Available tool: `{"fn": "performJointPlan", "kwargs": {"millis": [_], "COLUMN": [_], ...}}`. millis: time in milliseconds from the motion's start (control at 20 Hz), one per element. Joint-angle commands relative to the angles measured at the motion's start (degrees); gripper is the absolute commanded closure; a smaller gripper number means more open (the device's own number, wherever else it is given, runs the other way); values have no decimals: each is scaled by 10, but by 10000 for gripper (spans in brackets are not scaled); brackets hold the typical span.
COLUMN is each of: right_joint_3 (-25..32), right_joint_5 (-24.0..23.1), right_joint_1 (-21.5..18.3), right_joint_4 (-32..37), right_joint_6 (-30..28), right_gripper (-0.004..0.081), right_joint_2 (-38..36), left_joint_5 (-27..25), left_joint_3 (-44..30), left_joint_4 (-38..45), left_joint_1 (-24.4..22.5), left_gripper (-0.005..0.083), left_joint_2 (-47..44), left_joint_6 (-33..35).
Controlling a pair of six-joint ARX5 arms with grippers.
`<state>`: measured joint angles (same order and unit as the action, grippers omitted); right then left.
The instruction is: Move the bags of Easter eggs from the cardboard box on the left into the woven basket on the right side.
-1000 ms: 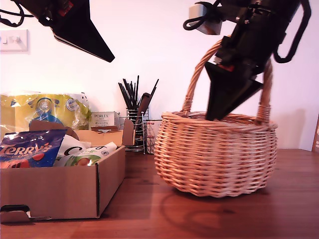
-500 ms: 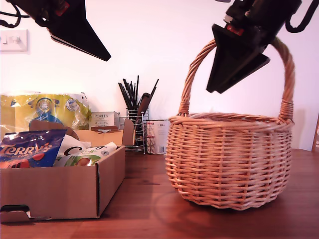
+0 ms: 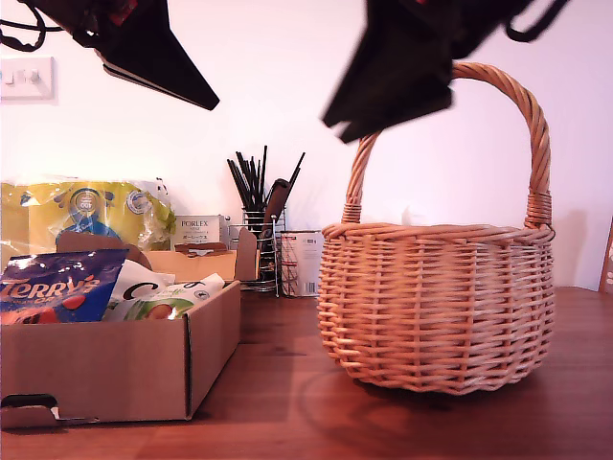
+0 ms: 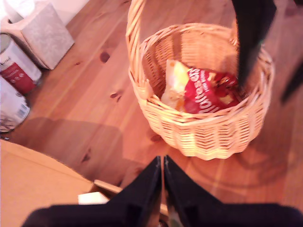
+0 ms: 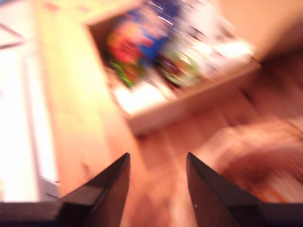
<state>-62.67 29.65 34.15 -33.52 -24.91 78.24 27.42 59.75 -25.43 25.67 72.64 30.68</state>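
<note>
The woven basket (image 3: pixel 436 307) stands on the wooden table at the exterior view's right. The first wrist view shows a red-and-white bag (image 4: pixel 206 90) and a pale yellow bag (image 4: pixel 176 80) inside the basket (image 4: pixel 203 132). At the exterior view's left, the cardboard box (image 3: pixel 115 369) holds a dark blue Terry's bag (image 3: pixel 53 283) and a white-and-green bag (image 3: pixel 158 297). My first gripper (image 3: pixel 213 102) hangs shut and empty high above the box, its fingers together (image 4: pixel 163 161). My second gripper (image 3: pixel 337 129) is blurred beside the basket handle, open and empty (image 5: pixel 157 158), facing the box's bags (image 5: pixel 156 47).
Behind the box sit a large yellow pack (image 3: pixel 86 211), a white Porlex carton (image 3: pixel 196 230), a wire holder of black sticks (image 3: pixel 261 240) and a tin (image 3: pixel 302 264). Tins (image 4: pixel 16 71) and a pale carton (image 4: pixel 45 33) show in the first wrist view.
My second gripper lifted out of the basket and swung toward the exterior view's left. The basket slid toward that view's right and settled. My first gripper barely moved.
</note>
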Motion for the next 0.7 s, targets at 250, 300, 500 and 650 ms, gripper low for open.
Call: {"fn": "performJointPlan", "kwargs": {"millis": [250,300,500,650], "right_joint_3": [-1,-1,0,17], "right_joint_5": [-64,-86,-146,-168], "right_joint_1": [42,45,46,46], "right_joint_4": [5,5,-16,-26], "right_joint_6": [59,70,92,98], "right_gripper": [782,782,782,782], "right_joint_2": [-63,-91,-196,-259], "left_joint_5": [10,14,42,46], "left_joint_3": [-15,-24,-88,-158], "left_joint_4": [-2,-1,16,47], "left_joint_1": [-42,-56,-117,-165], "left_gripper": [793,793,793,793], "left_joint_2": [-5,-13,-59,-97], "left_joint_6": [-7,-7,-6,-7]}}
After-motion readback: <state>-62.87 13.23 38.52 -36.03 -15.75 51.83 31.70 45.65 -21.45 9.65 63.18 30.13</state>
